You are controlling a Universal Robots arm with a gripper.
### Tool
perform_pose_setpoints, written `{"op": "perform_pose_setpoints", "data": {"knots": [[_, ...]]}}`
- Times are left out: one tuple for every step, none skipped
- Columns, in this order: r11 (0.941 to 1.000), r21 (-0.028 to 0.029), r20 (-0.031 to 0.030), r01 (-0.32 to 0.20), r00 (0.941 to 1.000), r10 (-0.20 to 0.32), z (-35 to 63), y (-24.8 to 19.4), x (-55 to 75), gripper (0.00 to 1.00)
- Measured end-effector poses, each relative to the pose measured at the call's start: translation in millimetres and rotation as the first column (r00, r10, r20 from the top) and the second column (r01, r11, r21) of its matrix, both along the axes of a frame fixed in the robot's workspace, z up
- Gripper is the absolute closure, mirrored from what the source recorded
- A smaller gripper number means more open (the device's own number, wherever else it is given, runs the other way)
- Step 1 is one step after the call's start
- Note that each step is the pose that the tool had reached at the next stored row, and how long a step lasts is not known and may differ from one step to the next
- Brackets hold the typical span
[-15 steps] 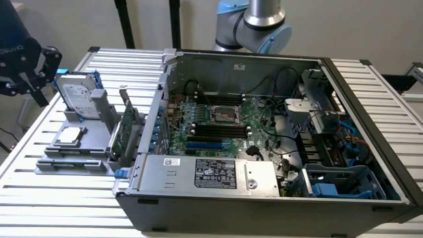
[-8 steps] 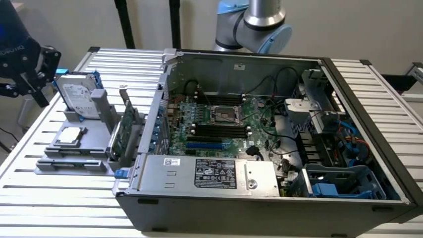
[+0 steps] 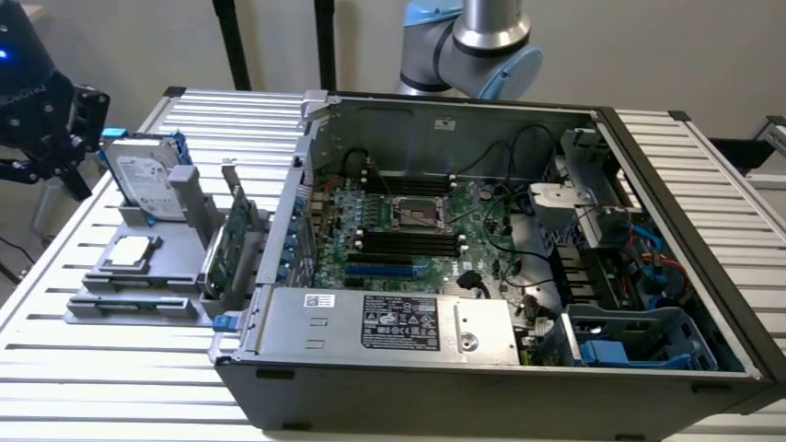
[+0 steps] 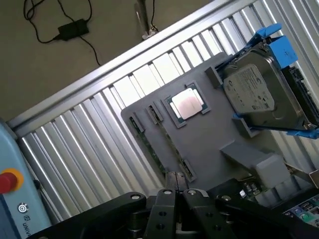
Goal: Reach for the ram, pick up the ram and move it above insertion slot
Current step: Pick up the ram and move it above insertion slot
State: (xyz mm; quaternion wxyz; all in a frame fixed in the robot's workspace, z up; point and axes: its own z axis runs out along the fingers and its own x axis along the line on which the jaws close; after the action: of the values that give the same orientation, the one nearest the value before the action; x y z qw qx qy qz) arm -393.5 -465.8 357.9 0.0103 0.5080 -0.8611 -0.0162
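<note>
Clenched empty, your claw hovers over the ram, not yet lifted from its holder, nine o'clock of the case in the exterior view.

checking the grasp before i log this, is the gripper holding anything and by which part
Nothing is held. The gripper is shut with nothing between its fingers. The ram sits in its slot on the grey holder, ungripped.
</note>
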Motion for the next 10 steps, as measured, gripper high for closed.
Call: {"op": "perform_pose_setpoints", "data": {"knots": [[0.9998, 0.0001, 0.0001, -0.018, 0.9998, 0.018, -0.3, 0.0, 0.0, 0.89], [0.9994, 0.0, 0.0001, -0.036, 0.9994, 0.036, -0.4, 0.0, 0.0, 0.89], [0.9985, 0.0, 0.0, -0.055, 0.9985, 0.055, -0.6, 0.0, 0.0, 0.89], [0.9974, 0.0, 0.0001, -0.072, 0.9974, 0.072, -0.8, 0.0, 0.0, 0.89], [0.9958, 0.0, 0.0001, -0.091, 0.9958, 0.091, -1.1, 0.0, 0.0, 0.89], [0.994, 0.0, 0.0003, -0.109, 0.994, 0.109, -1.3, 0.0, 0.0, 0.89], [0.9918, 0.0, 0.0004, -0.128, 0.9918, 0.128, -1.6, 0.0, 0.0, 0.89], [0.9894, 0.0, 0.0006, -0.145, 0.9894, 0.145, -1.9, 0.0, 0.0, 0.89], [0.9866, -0.0001, 0.001, -0.163, 0.9866, 0.163, -2.2, 0.0, 0.0, 0.89], [0.9834, -0.0001, 0.0013, -0.182, 0.9834, 0.182, -2.5, 0.0, 0.0, 0.89]]}}
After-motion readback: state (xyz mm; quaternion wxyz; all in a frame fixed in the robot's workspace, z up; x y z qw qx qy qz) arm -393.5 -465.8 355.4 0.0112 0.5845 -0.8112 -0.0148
